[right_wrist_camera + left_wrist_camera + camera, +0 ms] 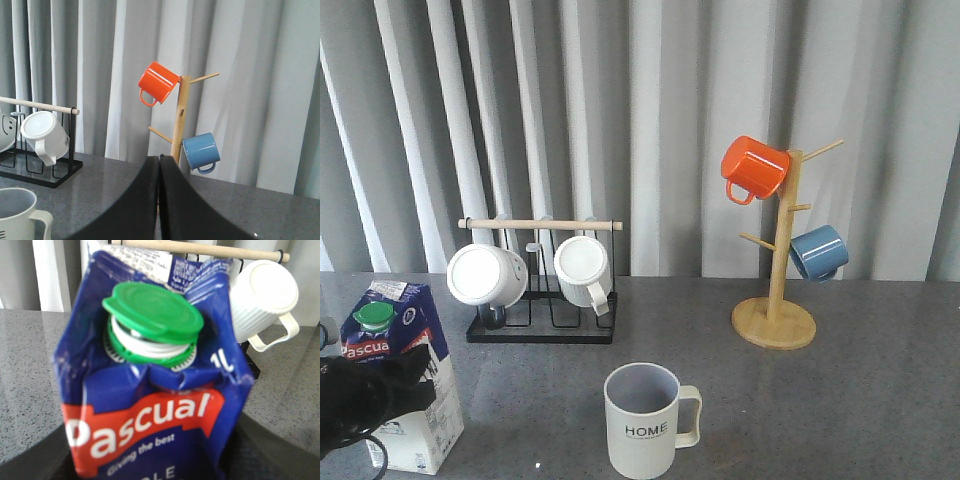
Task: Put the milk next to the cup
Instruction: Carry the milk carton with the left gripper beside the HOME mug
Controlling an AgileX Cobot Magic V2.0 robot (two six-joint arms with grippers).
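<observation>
The milk (405,320), a blue-and-white carton with a green cap and red "Pascual" label, stands upright at the front left of the table. My left gripper (390,380) wraps its middle from the left. In the left wrist view the carton (150,405) fills the space between the dark fingers (280,450) and its sides look dented. The cup (642,420), off-white with "HOME" lettering and its handle to the right, stands at the front centre, well right of the milk. It also shows in the right wrist view (15,215). My right gripper (159,162) is shut and empty.
A black wire rack (540,330) with a wooden bar holds two plain white mugs (485,275) behind the milk and cup. A wooden mug tree (775,320) at the back right carries an orange mug (753,168) and a blue mug (818,252). Grey curtains hang behind the table.
</observation>
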